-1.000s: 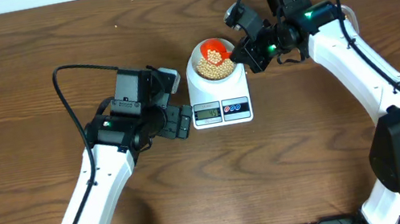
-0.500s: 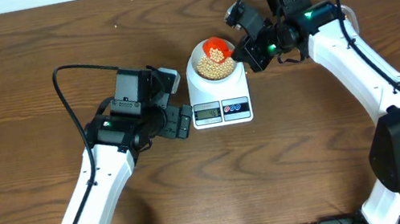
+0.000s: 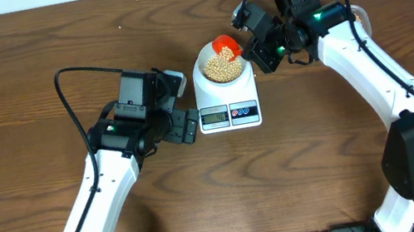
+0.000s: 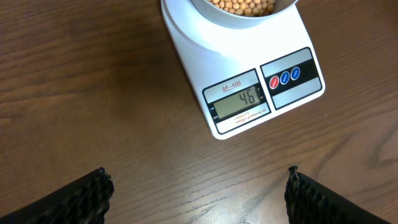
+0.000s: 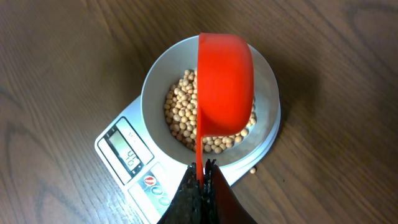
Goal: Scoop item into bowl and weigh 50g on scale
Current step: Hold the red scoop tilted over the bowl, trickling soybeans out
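While the right fingers (image 5: 205,190) were clenched on the thin handle of the red scoop (image 5: 225,81), the handle ran straight away from them and the cup hung over the bowl (image 5: 155,87), tipped so that its back faced the wrist camera. Whether any beans were inside the cup, I could not tell. In the overhead view the scoop lay to the left of these fingers, above the far right part of the bowl's rim.

The bowl stood on the scale (image 4: 186,62) and held the beans (image 5: 180,115) in a shallow heap. The display (image 4: 240,101) showed 46, so I judged that only a few beans were missing to reach 50. One single bean (image 5: 252,169) lay just beside the scale's edge.

The left fingers (image 3: 188,126) were spread apart and held nothing; they hung near the left side of the scale without touching it. The right arm was clearly the nearer one to the bowl. Around the scale the brown surface (image 4: 93,93) gave free room on every side.
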You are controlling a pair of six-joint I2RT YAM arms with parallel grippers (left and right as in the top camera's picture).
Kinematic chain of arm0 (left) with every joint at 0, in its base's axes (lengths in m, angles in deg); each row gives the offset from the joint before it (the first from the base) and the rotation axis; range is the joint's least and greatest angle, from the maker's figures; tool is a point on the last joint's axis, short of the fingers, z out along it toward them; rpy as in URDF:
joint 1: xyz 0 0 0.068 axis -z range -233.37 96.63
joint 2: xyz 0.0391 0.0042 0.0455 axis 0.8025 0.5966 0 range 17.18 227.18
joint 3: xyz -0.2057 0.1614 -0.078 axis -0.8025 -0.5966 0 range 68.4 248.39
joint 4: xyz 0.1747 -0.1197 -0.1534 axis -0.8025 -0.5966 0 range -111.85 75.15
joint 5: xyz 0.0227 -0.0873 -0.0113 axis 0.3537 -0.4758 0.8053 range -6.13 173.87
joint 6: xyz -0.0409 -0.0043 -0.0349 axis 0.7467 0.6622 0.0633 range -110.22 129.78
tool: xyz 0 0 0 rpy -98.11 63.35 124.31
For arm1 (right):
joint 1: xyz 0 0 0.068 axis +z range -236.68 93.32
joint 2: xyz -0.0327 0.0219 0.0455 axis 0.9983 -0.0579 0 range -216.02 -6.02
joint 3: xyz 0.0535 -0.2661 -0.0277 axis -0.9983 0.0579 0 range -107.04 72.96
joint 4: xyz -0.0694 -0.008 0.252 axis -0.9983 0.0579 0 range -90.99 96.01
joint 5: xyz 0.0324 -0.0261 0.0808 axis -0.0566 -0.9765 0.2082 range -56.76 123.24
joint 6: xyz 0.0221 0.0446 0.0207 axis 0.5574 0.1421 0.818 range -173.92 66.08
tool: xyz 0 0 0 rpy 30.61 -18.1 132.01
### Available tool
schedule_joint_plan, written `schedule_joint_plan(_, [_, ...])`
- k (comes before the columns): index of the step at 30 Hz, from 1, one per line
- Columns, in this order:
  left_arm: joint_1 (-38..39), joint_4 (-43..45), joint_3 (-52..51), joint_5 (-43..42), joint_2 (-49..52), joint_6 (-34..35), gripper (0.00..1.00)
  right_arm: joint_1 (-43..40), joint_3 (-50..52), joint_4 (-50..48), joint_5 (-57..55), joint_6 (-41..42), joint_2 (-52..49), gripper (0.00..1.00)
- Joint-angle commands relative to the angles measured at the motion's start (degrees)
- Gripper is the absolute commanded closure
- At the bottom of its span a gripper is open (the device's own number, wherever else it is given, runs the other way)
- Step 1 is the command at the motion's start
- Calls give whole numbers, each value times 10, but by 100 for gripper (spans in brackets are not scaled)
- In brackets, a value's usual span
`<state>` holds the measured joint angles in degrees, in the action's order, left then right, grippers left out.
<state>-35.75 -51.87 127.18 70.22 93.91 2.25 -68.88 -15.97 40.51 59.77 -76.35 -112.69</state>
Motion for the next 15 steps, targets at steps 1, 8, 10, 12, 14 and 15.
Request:
schedule_joint_plan(1, [-2, 0, -2, -5, 1, -2, 9, 3, -12, -1, 0, -14, 12, 99])
schedule_joint_plan(8, [-2, 0, -2, -5, 1, -2, 9, 3, -12, 1, 26, 0, 12, 99])
schedule_joint_plan(10, [-2, 0, -2, -5, 1, -2, 9, 3, -12, 1, 27, 6, 12, 99])
schedule_joint_plan(12, [-2, 0, -2, -5, 1, -2, 9, 3, -12, 1, 28, 21, 12, 99])
schedule_joint_plan(14, [-2, 0, -2, -5, 1, -2, 9, 3, -12, 1, 28, 34, 12, 99])
schedule_joint_plan(15, [-2, 0, -2, -5, 1, -2, 9, 3, -12, 2, 28, 38, 12, 99])
